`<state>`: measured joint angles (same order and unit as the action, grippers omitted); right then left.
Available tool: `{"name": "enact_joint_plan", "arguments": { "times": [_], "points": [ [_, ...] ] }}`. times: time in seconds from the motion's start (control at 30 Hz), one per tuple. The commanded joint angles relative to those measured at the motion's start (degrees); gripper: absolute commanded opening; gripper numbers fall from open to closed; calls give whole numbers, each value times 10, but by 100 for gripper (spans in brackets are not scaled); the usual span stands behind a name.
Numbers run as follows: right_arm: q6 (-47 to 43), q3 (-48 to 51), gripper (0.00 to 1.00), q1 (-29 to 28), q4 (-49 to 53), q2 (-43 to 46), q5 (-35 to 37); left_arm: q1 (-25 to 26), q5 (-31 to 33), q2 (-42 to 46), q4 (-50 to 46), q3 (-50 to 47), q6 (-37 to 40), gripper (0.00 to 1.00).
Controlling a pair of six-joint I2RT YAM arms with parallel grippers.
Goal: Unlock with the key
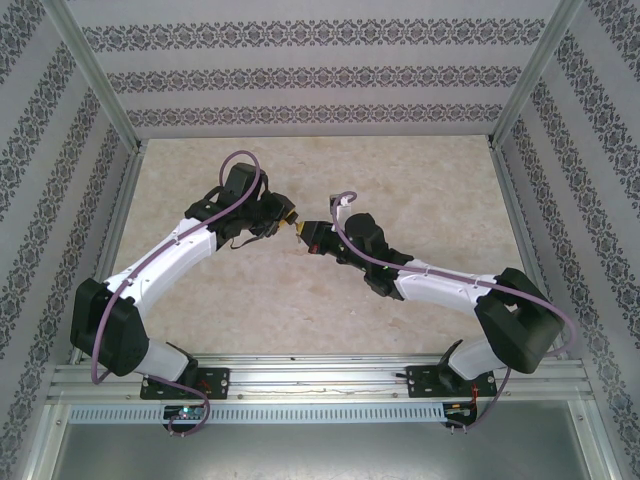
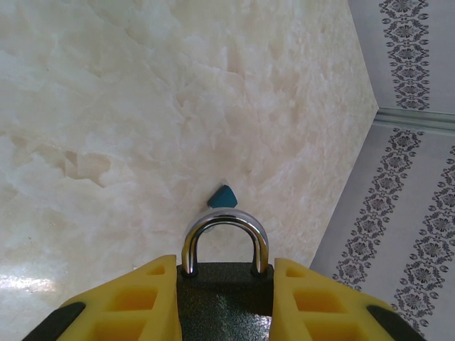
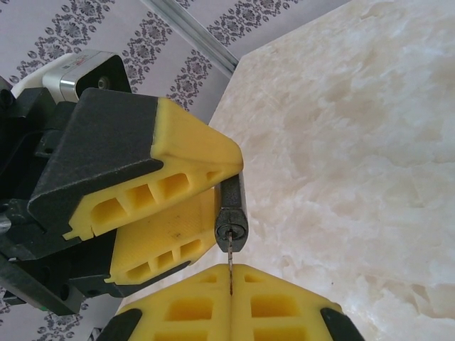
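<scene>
A: Place of the padlock [image 1: 298,228]?

B: Mid-scene in the top view, held above the marble table [image 1: 400,180]. Dark body clamped between the yellow fingers [image 2: 142,298] of the left gripper [image 1: 285,222]. From the left wrist, steel shackle [image 2: 225,231] pointing to 12 o'clock, away from the camera.

A: And the key [image 3: 231,266]?

B: Pinched edge-on in the right gripper [image 3: 231,284], squeezed tight on it. Thin blade aimed straight at 12 o'clock in the right wrist view, tip at or just inside the keyhole [image 3: 232,232] on the padlock's bottom face. Hard to tell how deep.

A: Deciding relation for the next move?

B: Long axis of the blade and long axis of the lock roughly in 1 line, keyhole dead ahead of the right gripper. In the top view, right gripper at about 4 o'clock from the padlock, left gripper at about 10 o'clock, the 2 nose to nose. Probably calls for a push straight along that line, then a twist about it. Any tilt likely to jam the blade.
</scene>
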<state>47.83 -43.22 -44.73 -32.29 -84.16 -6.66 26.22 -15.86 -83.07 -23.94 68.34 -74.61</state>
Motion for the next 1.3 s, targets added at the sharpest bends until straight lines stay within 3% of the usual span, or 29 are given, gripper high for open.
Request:
{"name": "enact_joint_plan", "arguments": {
  "times": [0.0, 0.4, 0.6, 0.87, 1.27],
  "points": [
    [-8, -23, 0, 0, -20, -12, 19, 0, -5, 14, 22, -1, -7, 28],
    [-15, -46, 0, -24, -14, -30, 76, 6, -8, 8, 29, -1, -12, 26],
    [73, -48, 0, 7, -100, -69, 18, 6, -10, 10, 28, 1, -8, 26],
    [-2, -79, 0, -10, -64, -74, 36, 7, -15, 8, 35, -2, -11, 25],
    [37, -81, 0, 4, -79, -91, 12, 6, -17, 11, 33, 1, -6, 25]
  ]
}}
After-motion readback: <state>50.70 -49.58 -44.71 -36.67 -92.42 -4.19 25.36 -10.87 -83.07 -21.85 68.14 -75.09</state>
